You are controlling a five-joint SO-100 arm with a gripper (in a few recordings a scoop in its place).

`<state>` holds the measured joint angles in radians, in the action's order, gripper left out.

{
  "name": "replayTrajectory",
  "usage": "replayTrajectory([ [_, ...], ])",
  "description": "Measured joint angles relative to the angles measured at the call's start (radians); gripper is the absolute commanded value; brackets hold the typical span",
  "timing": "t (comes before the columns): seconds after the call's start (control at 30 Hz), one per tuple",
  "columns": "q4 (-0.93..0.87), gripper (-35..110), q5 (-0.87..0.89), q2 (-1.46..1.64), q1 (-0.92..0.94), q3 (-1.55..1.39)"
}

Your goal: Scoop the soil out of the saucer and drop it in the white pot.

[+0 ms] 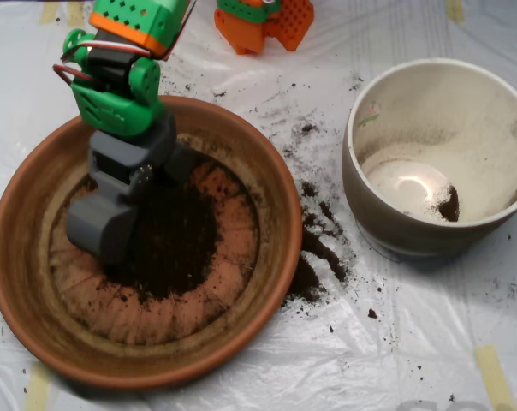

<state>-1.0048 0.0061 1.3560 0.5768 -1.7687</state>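
Grey hand (113, 224) sits down in the soil (169, 240) inside the saucer (267, 197), shells still wide open but closing; swinging to the pot (395, 227) risks more spills onto the counter (413, 342).

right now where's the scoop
In the overhead view the scoop is on the left, down inside the saucer, at the left edge of the soil pile, well away from the white pot.

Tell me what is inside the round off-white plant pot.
The off-white plant pot holds one small dark clump of soil on its pale, dusty floor, lit by a bright glare patch. Its near wall hides the floor's front edge.
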Motion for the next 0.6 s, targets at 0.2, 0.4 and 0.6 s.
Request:
replayTrajectory([
  [0.2, -0.028, 27, 0.006, -0.052, -0.003, 0.078],
  [0.4, -0.031, 16, 0.008, -0.057, -0.005, 0.095],
  [0.6, -0.031, 0, 0.006, -0.057, -0.005, 0.106],
])
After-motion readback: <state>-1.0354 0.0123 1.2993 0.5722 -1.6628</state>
